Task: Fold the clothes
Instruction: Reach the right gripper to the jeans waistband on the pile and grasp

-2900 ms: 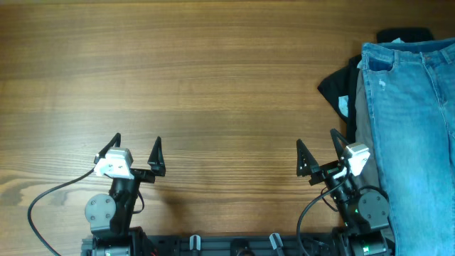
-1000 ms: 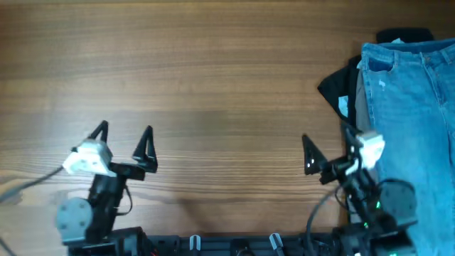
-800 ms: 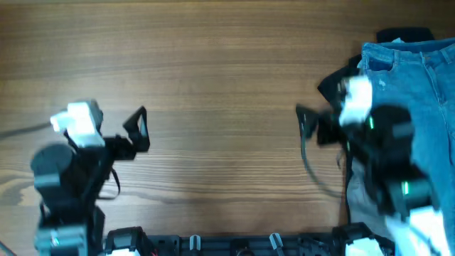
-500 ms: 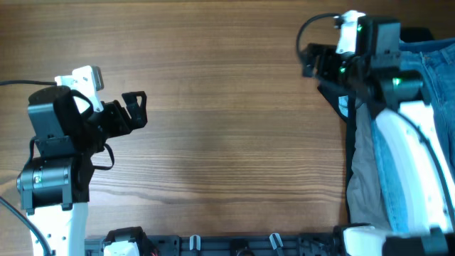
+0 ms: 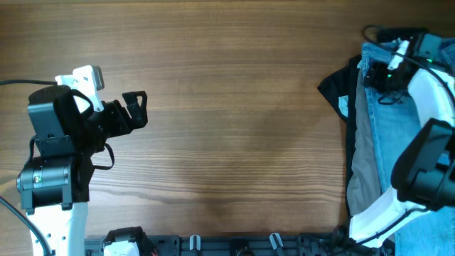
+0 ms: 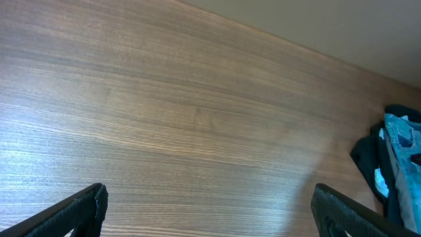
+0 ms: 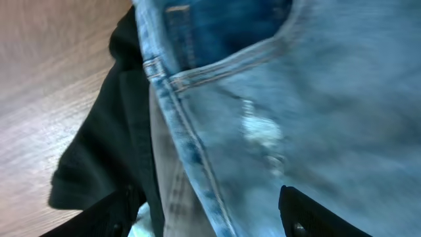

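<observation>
Wood table [image 5: 213, 107]: jeans [image 5: 379, 131] at right edge, atop grey trousers [image 5: 361, 160] and black garment [image 5: 334, 89].
Right gripper [image 7: 205, 210]: jaws apart, over jeans' side seam.
Left gripper [image 6: 210, 214]: jaws apart, well away.
Risk: pinching underlying layers too, dragging everything.

You have bare table [image 5: 227, 107] from the left gripper [image 6: 210, 207], whose jaws stand wide apart, across to the black garment [image 5: 333, 89]. The right edge is obstructed: the black garment, the grey trousers [image 5: 362, 149] and the jeans [image 5: 387, 135] lie overlapping in one pile. The right gripper [image 7: 210, 209], jaws spread, hangs close over the jeans' seam. The right arm [image 5: 430, 135] crosses above the pile.
</observation>
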`<state>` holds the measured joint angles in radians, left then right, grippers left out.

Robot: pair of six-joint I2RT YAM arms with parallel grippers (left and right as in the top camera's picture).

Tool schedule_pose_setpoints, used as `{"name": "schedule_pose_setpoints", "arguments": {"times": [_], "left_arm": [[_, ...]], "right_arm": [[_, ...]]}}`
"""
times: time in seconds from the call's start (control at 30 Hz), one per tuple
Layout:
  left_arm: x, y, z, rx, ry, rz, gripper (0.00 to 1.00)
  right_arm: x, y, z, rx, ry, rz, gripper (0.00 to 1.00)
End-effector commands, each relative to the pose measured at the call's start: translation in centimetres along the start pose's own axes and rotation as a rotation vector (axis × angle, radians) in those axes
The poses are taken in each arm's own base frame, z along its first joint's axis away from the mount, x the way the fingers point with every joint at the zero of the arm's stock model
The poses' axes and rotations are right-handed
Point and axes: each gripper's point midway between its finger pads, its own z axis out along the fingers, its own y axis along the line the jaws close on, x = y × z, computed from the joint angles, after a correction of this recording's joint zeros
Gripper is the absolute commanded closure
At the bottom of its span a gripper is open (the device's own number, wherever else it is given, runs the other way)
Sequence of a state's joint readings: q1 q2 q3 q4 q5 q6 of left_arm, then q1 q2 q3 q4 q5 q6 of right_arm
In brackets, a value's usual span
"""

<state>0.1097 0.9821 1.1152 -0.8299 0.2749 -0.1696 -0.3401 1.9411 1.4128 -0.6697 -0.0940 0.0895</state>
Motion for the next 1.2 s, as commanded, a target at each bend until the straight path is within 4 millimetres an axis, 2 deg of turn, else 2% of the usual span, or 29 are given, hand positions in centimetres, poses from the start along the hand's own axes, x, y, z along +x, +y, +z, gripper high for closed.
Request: {"name": "schedule_pose_setpoints", "arguments": {"times": [0.0, 0.07, 0.1, 0.17, 0.2, 0.23, 0.33, 0.37, 0.4, 0.43, 0.47, 0.6, 0.67, 0.8, 0.93, 1.03, 1.17], "left_arm": [[-0.7, -0.5, -0.4, 0.017, -0.019, 0.011, 0.00], [-0.7, -0.5, -0.4, 0.017, -0.019, 0.011, 0.00], [-0.7, -0.5, -0.4, 0.017, -0.019, 0.011, 0.00], [-0.7, -0.5, -0.4, 0.017, -0.019, 0.011, 0.00], [-0.7, -0.5, -0.4, 0.017, -0.019, 0.011, 0.00], [-0.6, -0.5, -0.4, 0.017, -0.017, 0.011, 0.00], [-0.6, -0.5, -0.4, 0.017, -0.015, 0.010, 0.00], [-0.6, -0.5, -0.4, 0.017, -0.015, 0.010, 0.00], [-0.6, -0.5, -0.4, 0.016, -0.015, 0.010, 0.00], [-0.6, -0.5, -0.4, 0.017, -0.015, 0.010, 0.00], [-0.6, -0.5, -0.4, 0.016, -0.015, 0.010, 0.00], [-0.6, -0.5, -0.4, 0.016, -0.015, 0.010, 0.00], [-0.5, -0.4, -0.4, 0.015, -0.010, 0.009, 0.00], [-0.4, -0.4, -0.4, 0.015, -0.009, 0.008, 0.00], [-0.4, -0.4, -0.4, 0.015, -0.008, 0.008, 0.00], [-0.4, -0.4, -0.4, 0.014, -0.008, 0.008, 0.00], [-0.4, -0.4, -0.4, 0.014, -0.008, 0.008, 0.00]], "right_arm": [[0.7, -0.2, 2.4, 0.024, 0.041, -0.069, 0.26], [1.3, -0.3, 3.6, 0.028, 0.067, -0.070, 0.28], [1.5, -0.4, 4.1, 0.032, 0.075, -0.069, 0.33], [1.5, -1.5, 4.4, 0.095, 0.074, -0.029, 0.54], [1.4, -2.0, 4.3, 0.120, 0.069, 0.004, 0.77], [1.1, -2.2, 3.9, 0.117, 0.052, 0.047, 0.84], [0.1, -2.5, 2.8, 0.095, 0.016, 0.065, 0.85], [-0.2, -2.9, 2.3, 0.097, 0.003, 0.073, 0.88], [-0.5, -3.0, 1.9, 0.089, -0.007, 0.079, 0.84], [-0.9, -2.6, 1.5, 0.054, -0.022, 0.065, 0.50], [-0.9, -1.6, 1.4, -0.005, -0.023, 0.014, 0.36], [-0.7, 2.2, 1.1, -0.204, -0.029, -0.181, 0.42], [-1.2, 2.1, 1.1, -0.202, -0.048, -0.162, 0.50], [-2.5, 2.1, 1.1, -0.197, -0.098, -0.161, 0.47], [-3.8, 1.8, 1.0, -0.174, -0.145, -0.106, 0.50], [-3.8, 0.9, 1.3, -0.124, -0.142, -0.072, 0.66], [-3.4, 1.0, 1.3, -0.132, -0.129, -0.071, 0.83]]}}
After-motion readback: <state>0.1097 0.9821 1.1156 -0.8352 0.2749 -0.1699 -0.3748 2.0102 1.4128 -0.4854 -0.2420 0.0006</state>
